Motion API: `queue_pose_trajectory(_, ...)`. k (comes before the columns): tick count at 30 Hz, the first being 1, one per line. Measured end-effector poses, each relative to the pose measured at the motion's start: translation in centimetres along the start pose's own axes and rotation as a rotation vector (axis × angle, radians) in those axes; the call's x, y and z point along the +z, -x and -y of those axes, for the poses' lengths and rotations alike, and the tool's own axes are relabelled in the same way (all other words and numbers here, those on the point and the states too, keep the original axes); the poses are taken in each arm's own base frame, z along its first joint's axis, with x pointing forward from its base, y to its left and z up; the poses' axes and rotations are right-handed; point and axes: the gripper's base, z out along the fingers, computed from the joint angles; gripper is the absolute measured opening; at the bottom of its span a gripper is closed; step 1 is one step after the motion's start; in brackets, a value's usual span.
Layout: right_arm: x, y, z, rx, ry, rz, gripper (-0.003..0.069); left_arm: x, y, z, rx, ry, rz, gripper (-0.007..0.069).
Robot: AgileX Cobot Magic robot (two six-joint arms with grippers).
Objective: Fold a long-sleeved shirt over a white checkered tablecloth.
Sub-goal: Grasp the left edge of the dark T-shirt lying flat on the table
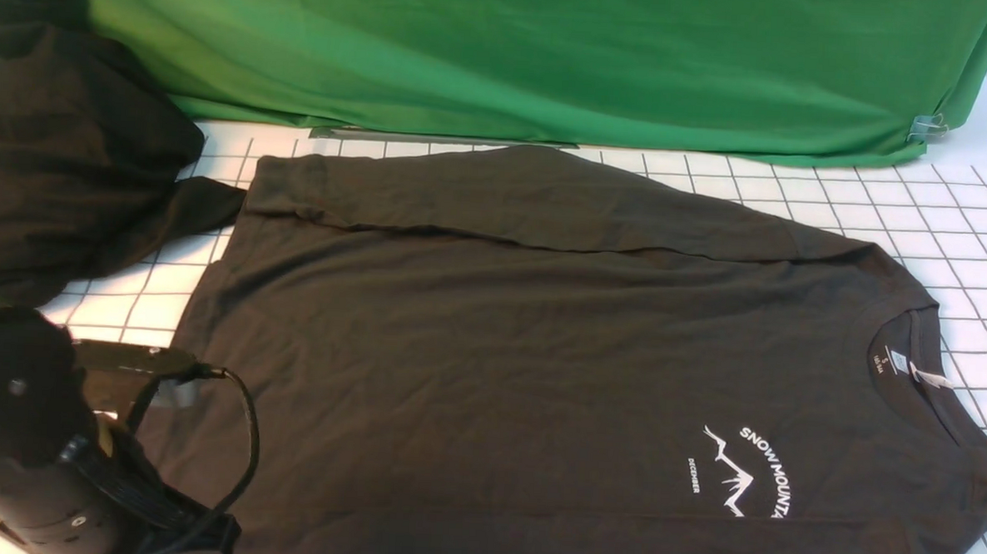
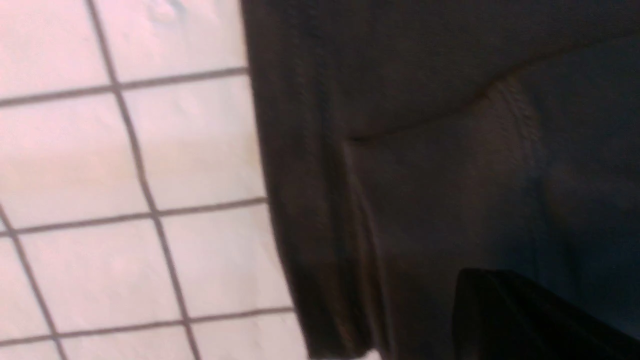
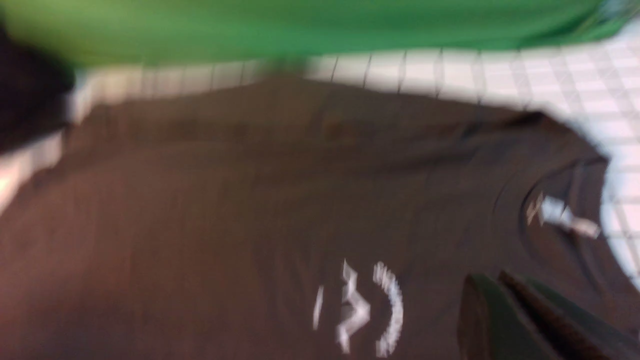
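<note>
**Desk:** What are you getting of the table and the room?

**Operator:** I'm looking at the long-sleeved shirt [image 1: 499, 335] first, since it is taking up most of the front view. It is lying flat and print-up, with one sleeve [image 1: 505, 198] folded along its far edge. The white checkered tablecloth [image 1: 921, 221] is running under the shirt and showing past its far edge and its collar end. A green backdrop [image 1: 553, 55] is hanging behind the shirt. A second black garment [image 1: 57, 150] is lying heaped off the shirt's hem end and reaching to its far hem corner.

**Desk:** And the grippers?

**Operator:** My left arm [image 1: 28, 440] is sitting at the shirt's near hem corner. The left gripper [image 2: 505, 315] is closed. Its wrist camera is showing one dark finger over the fabric just inside the shirt's hem, but it isn't pinching any cloth. The right gripper [image 3: 492, 295] is hanging short of the shirt's near side with its fingers pressed together and nothing between them, though that view is blurring badly.

**Desk:** Small details?

**Operator:** The white mountain print [image 1: 747, 480] is showing on the shirt's chest towards its near edge. The neck tag [image 1: 926, 375] is lying just inside the shirt's collar.
</note>
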Motion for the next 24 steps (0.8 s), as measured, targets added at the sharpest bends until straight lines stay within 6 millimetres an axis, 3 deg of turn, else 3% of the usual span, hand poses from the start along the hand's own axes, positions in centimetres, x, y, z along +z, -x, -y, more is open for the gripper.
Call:
queue_pose_trajectory(6, 2.5, 0.4, -0.4, -0.043, 0.027, -0.212, 0.001, 1.2, 0.9, 0.0, 0.009, 0.023, 0.034, 0.0148)
queue_pose_trajectory(11, 3.0, 0.4, -0.3, -0.044, 0.025, -0.225, 0.001, 1.9, 1.5, 0.1, -0.055, 0.024, 0.068, 0.0365)
queue_pose_trajectory(15, 3.0, 0.4, -0.3, -0.06, 0.027, -0.222, 0.0015, 2.8, 1.7, 0.2, -0.106, 0.029, 0.053, 0.047)
queue_pose_trajectory(20, 3.0, 0.4, -0.3, -0.064, 0.027, -0.222, 0.0022, 3.4, 2.0, 0.3, -0.111, 0.041, 0.028, 0.0484)
queue_pose_trajectory(24, 3.0, 0.4, -0.3, -0.071, 0.028, -0.221, 0.0028, 3.4, 2.0, 0.3, -0.114, 0.036, 0.023, 0.0414)
